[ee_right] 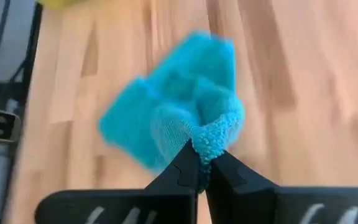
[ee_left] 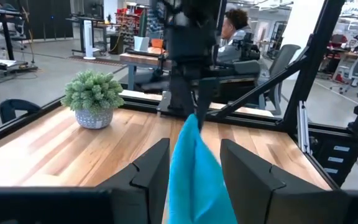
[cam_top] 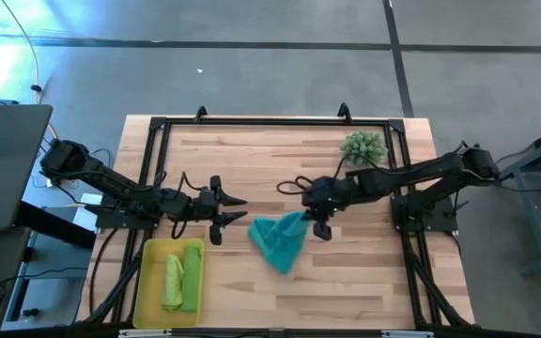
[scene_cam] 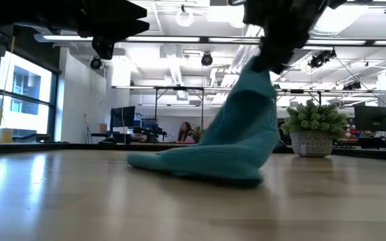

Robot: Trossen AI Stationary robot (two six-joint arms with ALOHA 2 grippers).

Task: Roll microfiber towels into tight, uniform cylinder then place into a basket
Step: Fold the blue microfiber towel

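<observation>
**A:** What lies on the pale wooden slatted table (cam_top: 346, 272) in the overhead picture?

**B:** A soft teal microfiber towel (cam_top: 280, 241) sits just below the centre of the frame, bunched into a rough wedge. One corner is lifted; the rest trails on the wood. In the lower left, a shallow translucent yellow plastic basket (cam_top: 148, 286) holds two lime green rolled towels (cam_top: 183, 277), side by side.

**A:** Where are the arms?

**B:** The right gripper (cam_top: 319, 225), reaching in from the right edge, is at the towel's upper right corner. Its jaws are pressed together, pinching that corner; the right wrist picture shows the fluffy teal edge caught between the dark fingertips (ee_right: 188, 168). The left gripper (cam_top: 236, 210) hangs left of centre, just beside the towel, above the basket. Its jaws stand spread, holding nothing, with the teal cloth seen between the fingers (ee_left: 151, 171) in its own wrist picture.

**A:** Anything else?

**B:** A spiky green ball-shaped plant in a pale pot (cam_top: 363, 147) stands in the upper right of the table, well apart from the towel. In the low picture, the towel rises from the table to the gripper above.
</observation>
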